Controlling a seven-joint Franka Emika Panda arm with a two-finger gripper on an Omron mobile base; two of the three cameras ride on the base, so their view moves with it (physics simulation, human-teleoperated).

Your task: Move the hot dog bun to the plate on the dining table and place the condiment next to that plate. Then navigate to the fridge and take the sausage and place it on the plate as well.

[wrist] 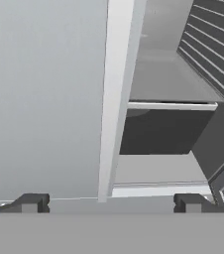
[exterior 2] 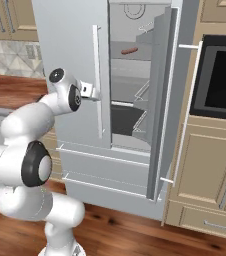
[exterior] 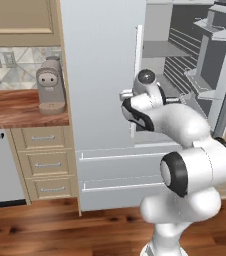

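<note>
The fridge (exterior 2: 70,50) stands with its left door shut and its right door (exterior 2: 162,100) swung open. A reddish-brown sausage (exterior 2: 129,51) lies on an upper shelf inside. My gripper (exterior 2: 92,93) is open and holds nothing. It hovers at mid height just in front of the shut door's vertical handle (exterior 2: 98,80), well below the sausage. In the hand view the fingertips (wrist: 32,202) straddle that handle (wrist: 116,99), with grey shelves (wrist: 171,105) beyond. The bun, condiment, plate and dining table are out of view.
A coffee machine (exterior: 51,85) sits on the wooden counter (exterior: 15,110) left of the fridge, above drawers (exterior: 47,162). A built-in oven (exterior 2: 220,75) and cabinets (exterior 2: 210,165) stand right of the open door. Two freezer drawers (exterior: 115,170) lie below the doors.
</note>
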